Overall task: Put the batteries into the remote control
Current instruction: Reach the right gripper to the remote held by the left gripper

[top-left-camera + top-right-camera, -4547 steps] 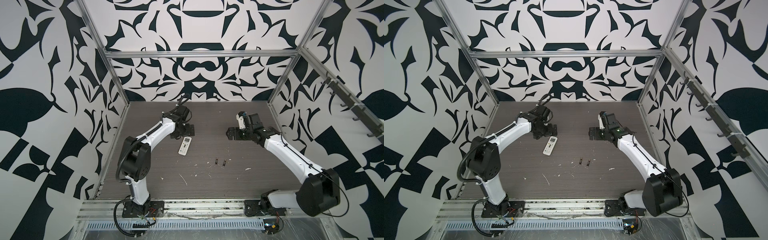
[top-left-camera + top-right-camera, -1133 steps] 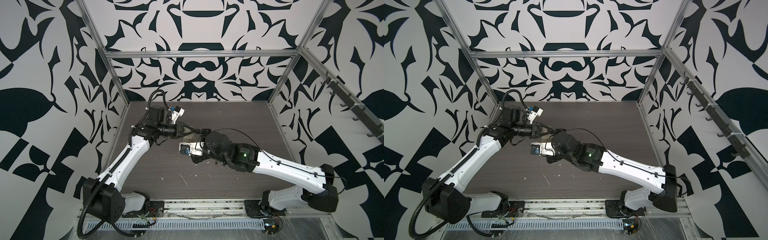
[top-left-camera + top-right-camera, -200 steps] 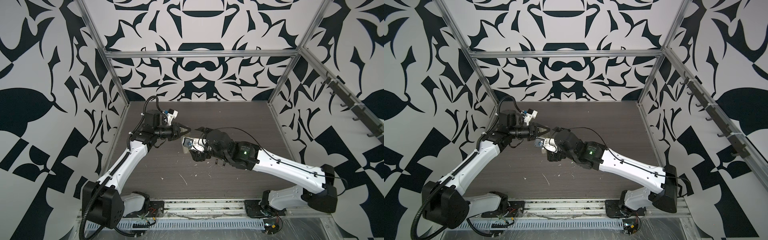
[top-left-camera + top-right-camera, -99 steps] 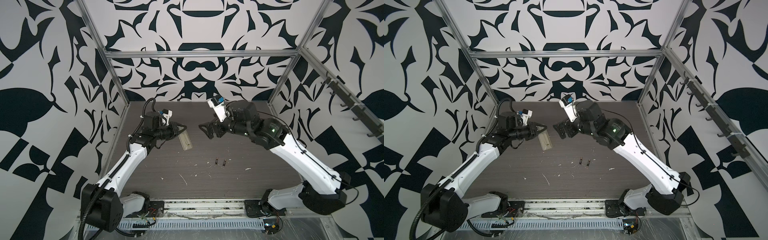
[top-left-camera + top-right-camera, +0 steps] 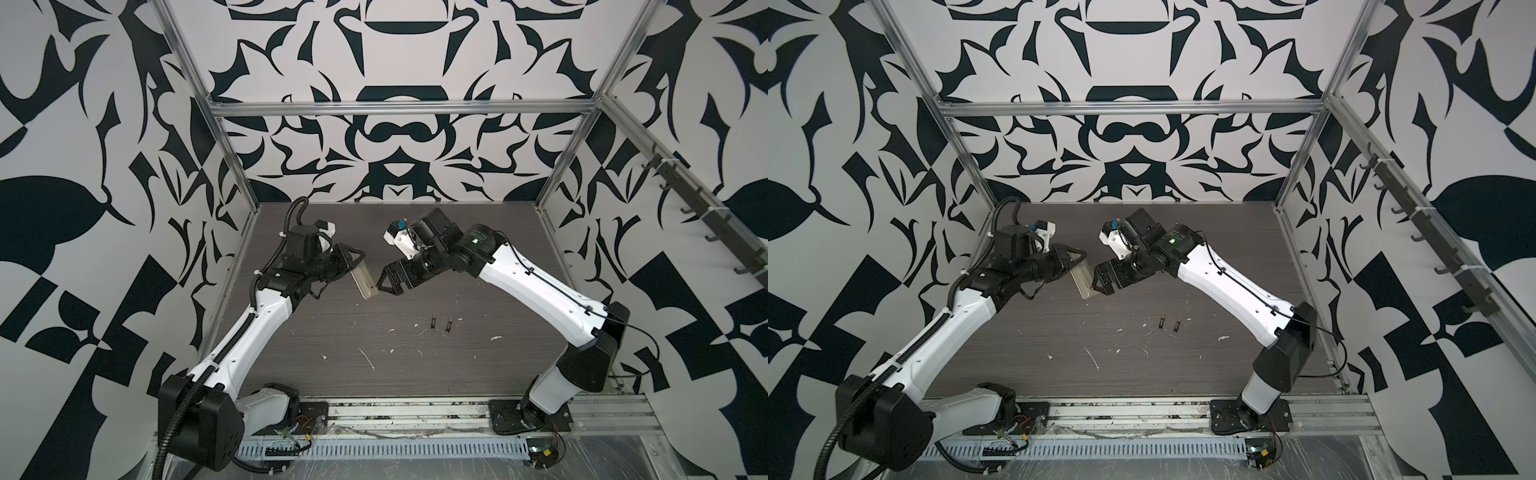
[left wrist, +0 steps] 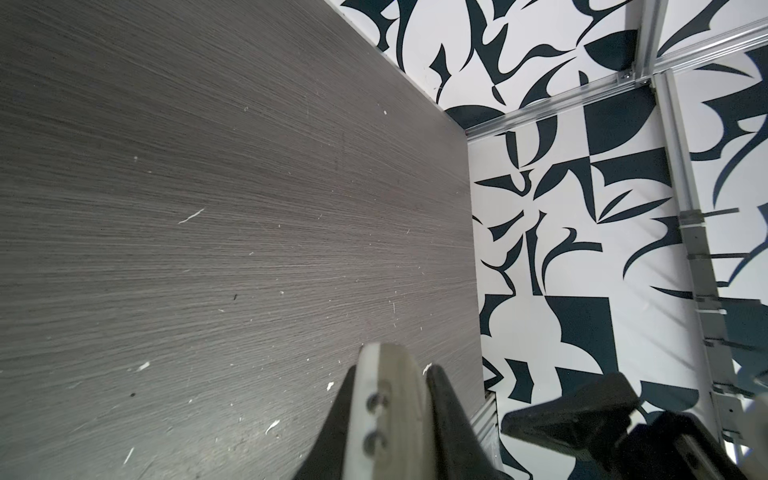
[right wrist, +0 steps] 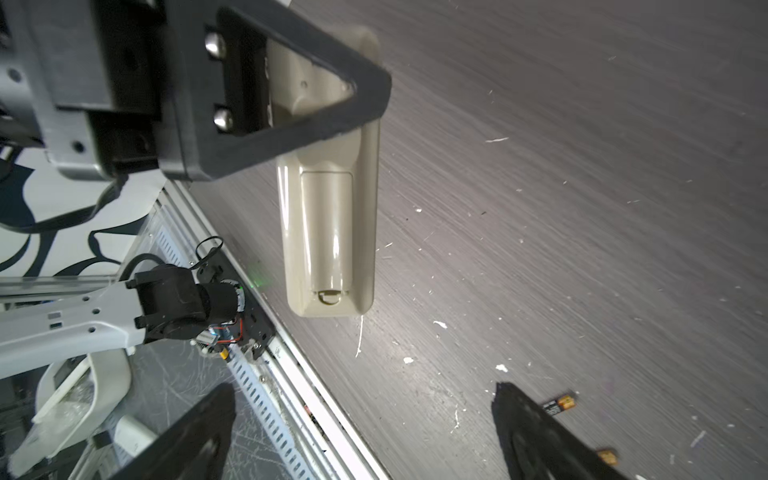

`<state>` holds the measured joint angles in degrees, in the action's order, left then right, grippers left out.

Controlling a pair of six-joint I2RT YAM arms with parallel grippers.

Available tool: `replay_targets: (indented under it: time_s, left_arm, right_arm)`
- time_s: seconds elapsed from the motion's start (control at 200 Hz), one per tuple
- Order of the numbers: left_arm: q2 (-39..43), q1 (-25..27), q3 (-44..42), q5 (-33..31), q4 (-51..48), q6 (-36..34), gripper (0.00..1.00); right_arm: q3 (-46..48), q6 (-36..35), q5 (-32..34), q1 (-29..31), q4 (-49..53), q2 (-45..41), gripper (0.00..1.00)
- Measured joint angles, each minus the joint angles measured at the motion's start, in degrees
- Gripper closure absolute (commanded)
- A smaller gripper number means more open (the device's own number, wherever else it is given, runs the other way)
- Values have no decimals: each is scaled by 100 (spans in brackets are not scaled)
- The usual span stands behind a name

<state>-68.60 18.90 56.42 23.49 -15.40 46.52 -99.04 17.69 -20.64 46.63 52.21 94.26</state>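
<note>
Your left arm (image 5: 266, 320) rises from its front base and leans in toward the middle. The wrist is roughly level, and its pincer (image 5: 358, 266) is clamped on the remote control (image 5: 365, 283), held in the air. Your right arm (image 5: 536, 286) arches in from the opposite side with the wrist tipped downward. Its pincer (image 5: 385, 286) is spread wide, faces the left pincer and grips nothing.

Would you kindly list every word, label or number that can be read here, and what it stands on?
None can be read.
Battery: pale print on its dark wrap, too blurred to read.
Remote control: its pale back shows no text.
</note>
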Motion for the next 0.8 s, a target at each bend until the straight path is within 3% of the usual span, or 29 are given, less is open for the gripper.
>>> replay_targets:
  time_s: [0.515, 0.805]
  left_arm:
    - [-140, 162, 42, -48, -267, -125, 100]
    - [-282, 286, 208, -162, -332, -177, 100]
  right_arm:
    - [0, -15, -614, 0, -146, 566, 17]
    - [-2, -9, -721, 0, -282, 739, 19]
